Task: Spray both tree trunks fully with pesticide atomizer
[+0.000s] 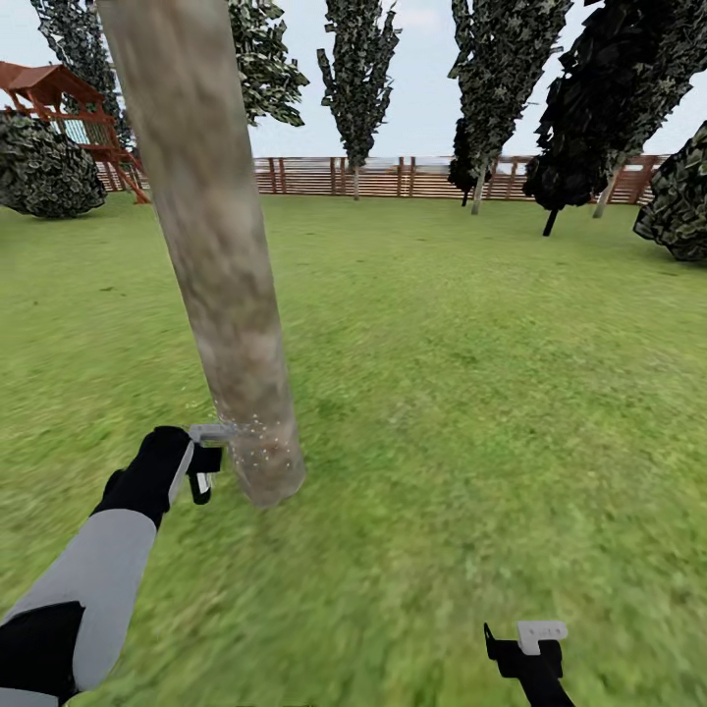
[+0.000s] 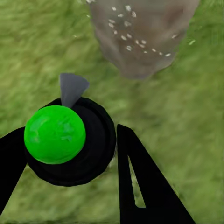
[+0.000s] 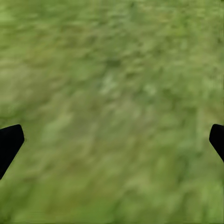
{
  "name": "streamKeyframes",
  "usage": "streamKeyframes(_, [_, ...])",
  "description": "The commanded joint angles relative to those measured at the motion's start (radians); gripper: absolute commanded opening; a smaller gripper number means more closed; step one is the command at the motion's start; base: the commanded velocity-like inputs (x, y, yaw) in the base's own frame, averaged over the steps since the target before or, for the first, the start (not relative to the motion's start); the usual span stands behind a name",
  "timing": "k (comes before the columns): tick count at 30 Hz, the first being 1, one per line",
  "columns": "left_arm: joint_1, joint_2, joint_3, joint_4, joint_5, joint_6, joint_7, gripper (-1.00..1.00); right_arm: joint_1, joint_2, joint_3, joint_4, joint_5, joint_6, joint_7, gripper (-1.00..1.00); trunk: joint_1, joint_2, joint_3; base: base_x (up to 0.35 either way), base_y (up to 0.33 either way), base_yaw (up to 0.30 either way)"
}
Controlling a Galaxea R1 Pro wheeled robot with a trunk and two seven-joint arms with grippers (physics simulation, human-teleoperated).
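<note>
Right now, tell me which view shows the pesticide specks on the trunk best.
The left wrist view: the white pesticide specks lie large and distinct across the tree trunk, just beyond the atomizer held in the left gripper. The head view shows them as a faint dotted patch low on the trunk. The right wrist view looks at grass.

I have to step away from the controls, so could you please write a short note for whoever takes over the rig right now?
Left gripper: shut on the pesticide atomizer, nozzle pointing at the foot of the near tree trunk.
Right gripper: open, holding nothing, low over the grass.
Done: atomizer picked up; white pesticide specks dot the trunk's base.
Left: most of this trunk above the specks looks bare, so keep spraying upward and around it. The second tree cannot be told apart from here; it will need covering too.
</note>
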Motion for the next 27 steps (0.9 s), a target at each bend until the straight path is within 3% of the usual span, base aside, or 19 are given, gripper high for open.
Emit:
streamKeyframes(1, [0.003, 0.013, -0.001, -0.002, -0.003, 0.004, -0.011, -1.00, -0.001, 0.000, -0.004, 0.001, 0.011, -0.003, -0.005, 1.00, 0.000, 0.000, -0.001, 0.000, 0.000, 0.270])
streamKeyframes(8, [0.004, -0.003, -0.003, -0.004, -0.002, 0.003, -0.012, -1.00, -0.001, 0.000, -0.004, 0.001, 0.011, -0.003, -0.005, 1.00, 0.000, 0.000, -0.001, 0.121, -0.100, 0.037])
streamKeyframes(27, [0.003, -0.002, 0.000, -0.001, -0.001, 0.003, -0.012, -1.00, -0.001, 0.000, -0.005, 0.000, 0.010, -0.003, -0.002, 1.00, 0.000, 0.000, -0.001, 0.023, -0.271, 0.000])
